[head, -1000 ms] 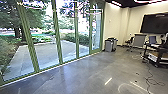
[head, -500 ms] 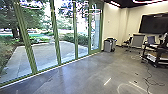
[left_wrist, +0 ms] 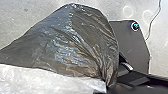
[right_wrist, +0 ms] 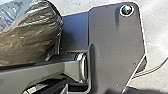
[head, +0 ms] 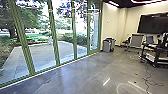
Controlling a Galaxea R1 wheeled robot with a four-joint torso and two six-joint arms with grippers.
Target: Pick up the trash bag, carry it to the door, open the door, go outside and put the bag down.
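Note:
Green-framed glass doors (head: 54, 37) line the left half of the head view, and a paved yard (head: 42, 53) shows through the panes. In the left wrist view the dark, shiny trash bag (left_wrist: 62, 45) hangs full and wrinkled. Its plastic narrows to a gathered neck, which my left gripper (left_wrist: 107, 86) is shut on. Whitish translucent plastic (left_wrist: 45, 78) lies against the bag; what it belongs to I cannot tell. The bag's rounded side (right_wrist: 30, 32) also appears in the right wrist view, near a grey arm link (right_wrist: 45, 72).
A grey bin (head: 107, 45) stands by the wall just past the doors. Farther right are a chair (head: 127, 42) and a black cart (head: 153, 56) carrying equipment. A thin cable (head: 147, 73) trails over the concrete floor (head: 82, 77) from the cart.
The head camera's picture has shifted: the door frames, bin and cart all sit slightly farther left in it. The doors look unchanged.

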